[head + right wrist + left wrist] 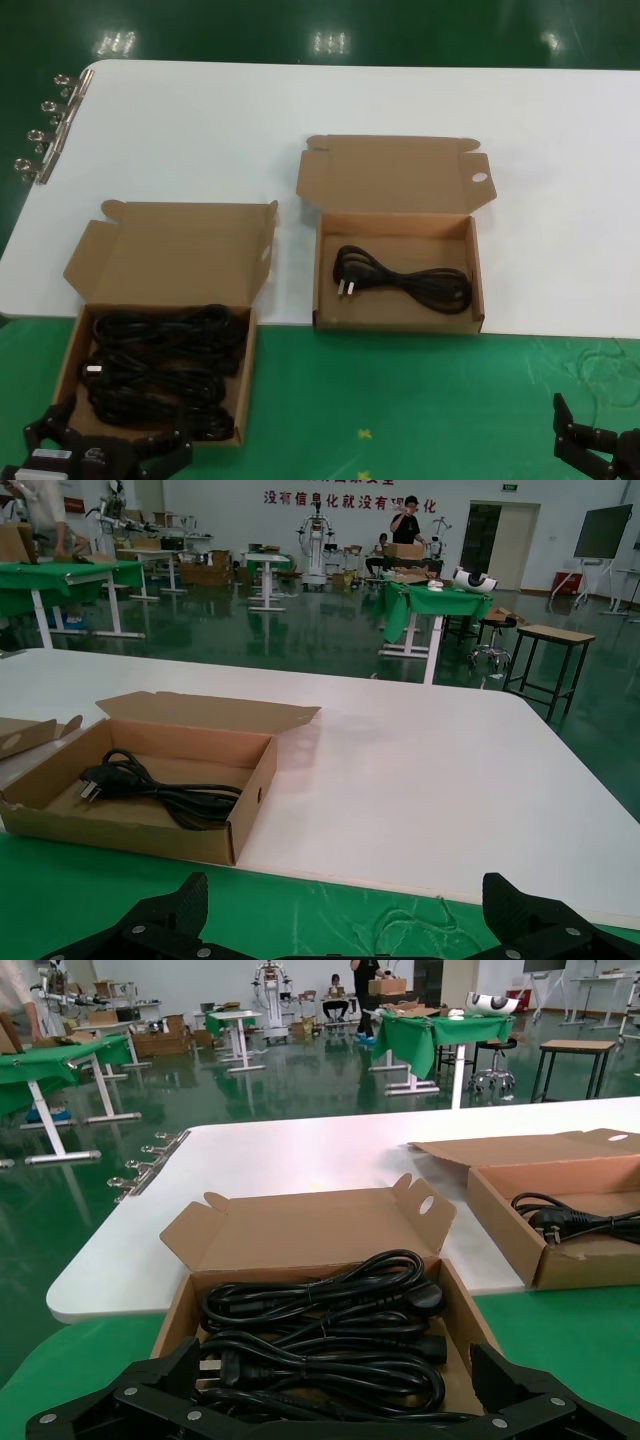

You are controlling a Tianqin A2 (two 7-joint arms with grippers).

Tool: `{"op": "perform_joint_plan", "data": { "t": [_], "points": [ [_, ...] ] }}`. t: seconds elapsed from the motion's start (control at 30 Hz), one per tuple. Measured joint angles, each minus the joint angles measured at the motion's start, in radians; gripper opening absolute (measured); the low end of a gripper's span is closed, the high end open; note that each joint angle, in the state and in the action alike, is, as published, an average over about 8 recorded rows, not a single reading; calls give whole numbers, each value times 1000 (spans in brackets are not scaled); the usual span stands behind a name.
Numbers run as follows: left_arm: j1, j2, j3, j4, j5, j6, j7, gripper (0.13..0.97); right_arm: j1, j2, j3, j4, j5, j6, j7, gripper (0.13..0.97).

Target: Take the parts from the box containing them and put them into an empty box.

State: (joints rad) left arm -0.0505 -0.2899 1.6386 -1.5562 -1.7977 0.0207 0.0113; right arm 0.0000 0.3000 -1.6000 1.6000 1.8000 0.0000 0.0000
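Black left gripper (100,452) hangs spread wide at the near edge of the left carton (68,352), full of coiled cables (160,365). Right gripper (600,445), also wide, waits near right. Between the grippers, the holed-tab carton (478,280) holds one cable (405,280).

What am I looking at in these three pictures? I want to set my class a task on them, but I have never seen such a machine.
It is a two-armed robot. One picture looks down from its head; the others come from cameras on its wrists. The left gripper hovers open, holding nothing, at the near edge of a cardboard box full of black power cables. The right gripper waits open at the lower right, also holding nothing. A second box, on the white table, holds one cable. Metal clips line the table's left edge.
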Motion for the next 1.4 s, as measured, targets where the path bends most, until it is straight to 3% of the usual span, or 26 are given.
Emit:
{"op": "perform_joint_plan", "data": {
  "t": [1.4],
  "points": [
    [0,0,0,0,0,0,0,966,0,0,0,0,0,0,0,966]
  ]
}}
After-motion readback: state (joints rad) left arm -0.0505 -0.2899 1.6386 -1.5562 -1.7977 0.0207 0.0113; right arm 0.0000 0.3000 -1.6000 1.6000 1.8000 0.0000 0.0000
